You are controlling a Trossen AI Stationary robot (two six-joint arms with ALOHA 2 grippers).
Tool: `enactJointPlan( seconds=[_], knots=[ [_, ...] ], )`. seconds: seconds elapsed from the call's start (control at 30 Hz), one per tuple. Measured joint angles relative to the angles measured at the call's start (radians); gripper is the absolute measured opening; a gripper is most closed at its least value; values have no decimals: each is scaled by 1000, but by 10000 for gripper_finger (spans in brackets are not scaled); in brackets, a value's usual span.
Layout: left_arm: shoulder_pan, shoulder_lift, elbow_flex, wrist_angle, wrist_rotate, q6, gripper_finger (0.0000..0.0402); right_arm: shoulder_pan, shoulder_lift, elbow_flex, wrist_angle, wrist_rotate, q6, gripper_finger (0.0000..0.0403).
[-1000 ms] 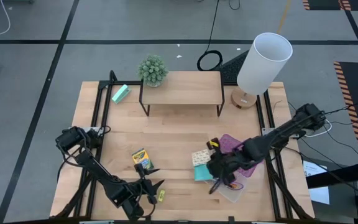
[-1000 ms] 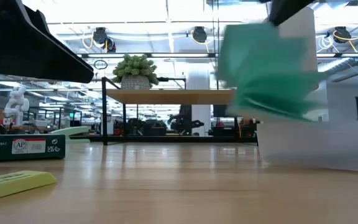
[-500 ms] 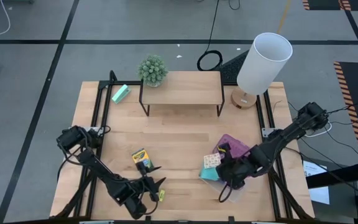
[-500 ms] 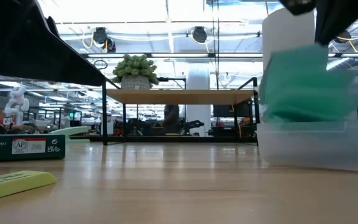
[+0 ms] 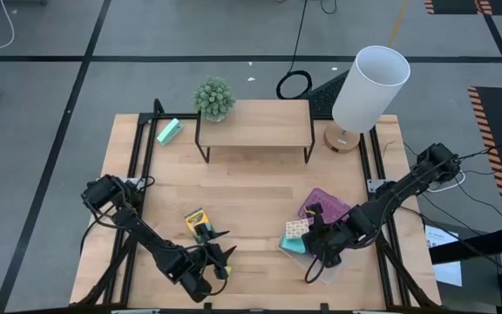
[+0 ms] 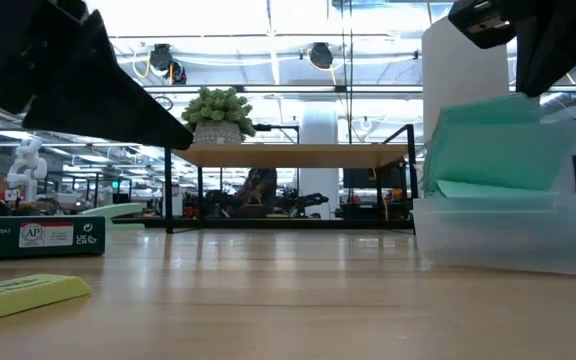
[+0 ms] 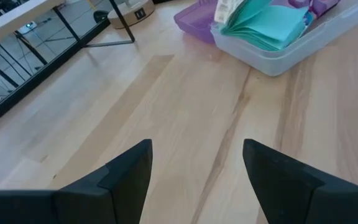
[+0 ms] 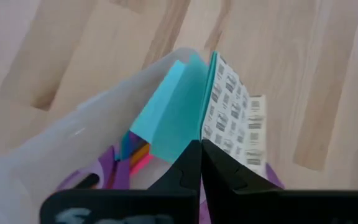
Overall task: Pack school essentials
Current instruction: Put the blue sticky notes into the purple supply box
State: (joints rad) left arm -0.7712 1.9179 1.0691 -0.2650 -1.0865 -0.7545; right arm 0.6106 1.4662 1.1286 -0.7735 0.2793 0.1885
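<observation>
The left arm reached from the left edge toward lower centre of the high view; the left gripper (image 5: 222, 259) stood with fingers spread apart. The right arm extended from the right edge; the right gripper (image 5: 314, 247) had its fingers pressed together.

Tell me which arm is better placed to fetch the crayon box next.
The left. Its open gripper hovers right beside the crayon box, while the right gripper is shut on the card pack at the clear box.
</observation>
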Motion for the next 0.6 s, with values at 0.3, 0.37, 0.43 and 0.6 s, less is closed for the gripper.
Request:
enactJointPlan(
  seconds=[0.3, 0.37, 0.43, 0.6],
  knots=[
    [-1, 0, 0, 13, 5, 18, 253, 7, 0, 0, 0, -43, 139, 0],
    [0, 0, 0, 13, 5, 18, 253, 6, 0, -7, 22, -45, 144, 0],
    [-1, 0, 0, 14, 5, 18, 253, 6, 0, -24, 56, -47, 144, 0],
    [-1, 0, 0, 16, 9, 18, 253, 6, 0, -54, 123, -46, 144, 14]
  ],
)
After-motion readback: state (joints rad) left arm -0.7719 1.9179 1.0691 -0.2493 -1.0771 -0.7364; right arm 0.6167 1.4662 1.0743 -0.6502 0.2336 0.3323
